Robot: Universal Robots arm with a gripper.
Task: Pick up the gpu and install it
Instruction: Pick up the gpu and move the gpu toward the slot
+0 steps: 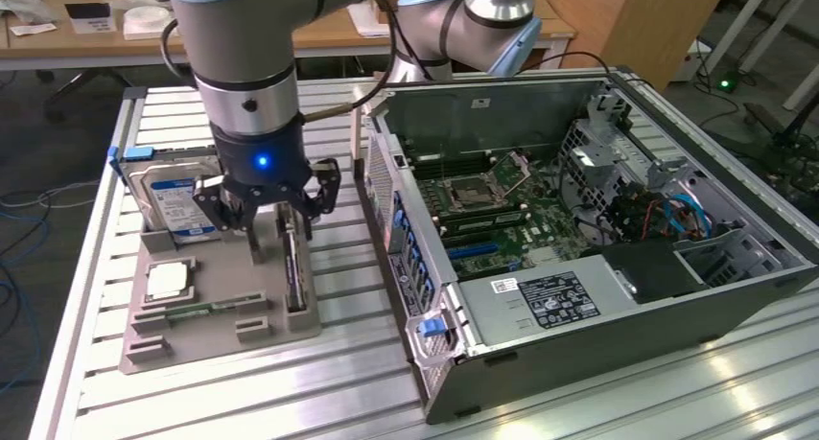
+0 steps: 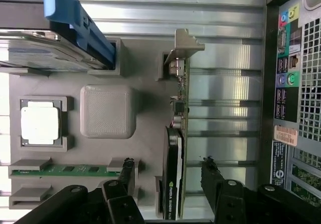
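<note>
We start with the slatted metal surface (image 1: 359, 392), which carries the open computer case (image 1: 512, 354) on the exterior view's right and a grey fixture tray (image 1: 192, 339) just beside it on the left. That closeness is our first worry: the case wall stands right next to the card's slot, so a lift that swings sideways could, in our judgement, knock the card's metal bracket against it. The arm (image 1: 249, 66) hangs straight down over the tray, its wrist vertical and the end effector (image 1: 282, 231) pointing at the tray's case-side edge. In the tray, the blue-framed hard drive (image 1: 173, 196) leans at the far end, and the gpu (image 1: 298, 277) stands on edge in its slot along the side nearest the case. In the wrist view the gpu (image 2: 173, 153) runs lengthwise between the two dark fingers, its bracket at the far end. The end effector (image 2: 168, 161) is spread wide, one finger on each side of the card, clear of both faces as far as we can tell, and it holds nothing. Our second worry is the grip itself: the fingers sit near the end away from the bracket, so closing there might tip the card in its slot or let it pivot once lifted. Pressing on the thin green board rather than the dark cooler could also let it slip. The processor (image 2: 41, 122) lies toward the left side of the tray, and the memory stick (image 2: 60, 171) lies across its near part, its right end close to the gpu's slot.
</note>
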